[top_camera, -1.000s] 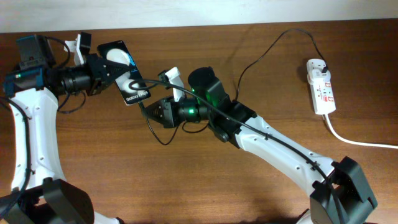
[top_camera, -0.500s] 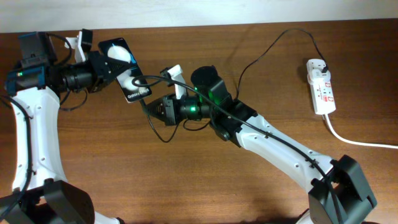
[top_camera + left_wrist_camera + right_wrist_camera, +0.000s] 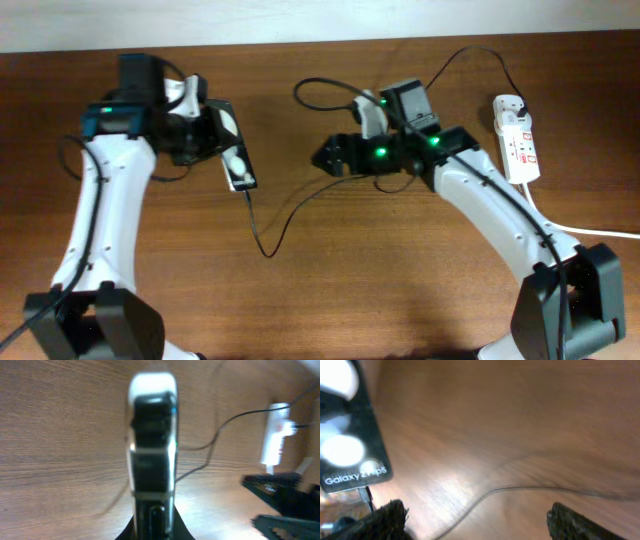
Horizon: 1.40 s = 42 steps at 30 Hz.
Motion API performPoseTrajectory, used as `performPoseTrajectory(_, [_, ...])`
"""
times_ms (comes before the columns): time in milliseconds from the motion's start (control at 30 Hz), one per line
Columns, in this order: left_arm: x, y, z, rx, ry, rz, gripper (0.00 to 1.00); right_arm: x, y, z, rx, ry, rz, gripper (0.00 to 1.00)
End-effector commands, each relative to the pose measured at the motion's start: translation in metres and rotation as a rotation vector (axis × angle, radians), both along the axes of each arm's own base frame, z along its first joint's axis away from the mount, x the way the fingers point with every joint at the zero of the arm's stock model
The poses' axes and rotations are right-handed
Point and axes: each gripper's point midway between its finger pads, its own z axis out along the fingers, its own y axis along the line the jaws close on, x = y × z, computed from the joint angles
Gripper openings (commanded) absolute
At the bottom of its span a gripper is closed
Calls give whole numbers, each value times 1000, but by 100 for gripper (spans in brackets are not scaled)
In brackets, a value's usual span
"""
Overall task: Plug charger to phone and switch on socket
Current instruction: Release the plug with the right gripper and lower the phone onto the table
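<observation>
Ahead of the right tool (image 3: 322,158), the phone (image 3: 240,165) is clamped in the left tool (image 3: 222,130), braced with its port end free; charger (image 3: 262,240) tip looks seated there, right tool's fingers apart and empty, socket (image 3: 517,140) well behind it on the desk (image 3: 350,290), so switching is probably next.

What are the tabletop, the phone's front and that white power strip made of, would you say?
Tabletop: wood or a wood-look laminate, brown with fine grain lines, slight sheen. Phone: front looks like glossy glass, showing round white graphics. Power strip: likely moulded white plastic, smooth, fairly dull.
</observation>
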Motion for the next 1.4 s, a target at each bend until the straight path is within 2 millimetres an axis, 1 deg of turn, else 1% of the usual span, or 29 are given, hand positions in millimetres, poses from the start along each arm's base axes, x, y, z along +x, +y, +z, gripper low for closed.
performPoseTrajectory(0, [15,-10,-40,139,54,23,0,-10,-35,-16,-117,42,-3,97])
performPoseTrajectory(67, [19,-27,-73,132,127,4,0,-15,-66,-35,-273,96,-75,99])
performPoseTrajectory(100, [19,-31,-84,133,151,-7,0,-18,-75,-40,-326,107,-93,99])
performPoseTrajectory(167, [17,-40,-114,142,212,-32,0,-21,-90,-46,-411,121,-120,99])
performPoseTrajectory(200, [17,-43,-128,147,237,-42,0,-21,-91,-47,-417,121,-122,99])
performPoseTrajectory(233, [18,-46,-136,150,249,-47,0,-21,-91,-47,-416,121,-122,99])
performPoseTrajectory(300, [16,-49,-147,150,271,-58,0,-21,-91,-47,-416,121,-122,99])
performPoseTrajectory(367, [18,-53,-149,164,247,-97,0,-21,-91,-47,-416,120,-122,99])
performPoseTrajectory(467, [20,-56,-154,171,244,-101,0,-21,-91,-47,-416,120,-122,99])
performPoseTrajectory(533, [18,-56,-169,177,274,-105,0,-21,-91,-47,-416,121,-122,99])
performPoseTrajectory(600, [16,-56,-175,180,289,-105,0,-21,-91,-47,-416,120,-122,99])
performPoseTrajectory(700, [18,-56,-175,180,283,-105,10,-21,-91,-47,-416,120,-122,99])
performPoseTrajectory(767, [18,-53,-176,197,282,-100,13,-21,-91,-47,-416,120,-122,99])
performPoseTrajectory(800, [18,-50,-177,220,281,-97,17,-21,-91,-47,-416,120,-122,99])
performPoseTrajectory(833, [18,-49,-177,233,280,-95,17,-21,-91,-47,-416,120,-122,99])
performPoseTrajectory(867, [18,-48,-178,246,278,-95,21,-21,-91,-47,-416,120,-122,99])
performPoseTrajectory(933, [18,-49,-178,251,276,-96,23,-21,-91,-47,-416,120,-122,99])
performPoseTrajectory(1000, [18,-49,-178,251,276,-96,29,-21,-91,-47,-416,120,-122,99])
performPoseTrajectory(1267, [18,-48,-178,253,275,-95,36,-21,-91,-47,-416,121,-122,99])
performPoseTrajectory(1367, [18,-48,-178,253,275,-95,36,-21,-91,-47,-416,120,-122,99])
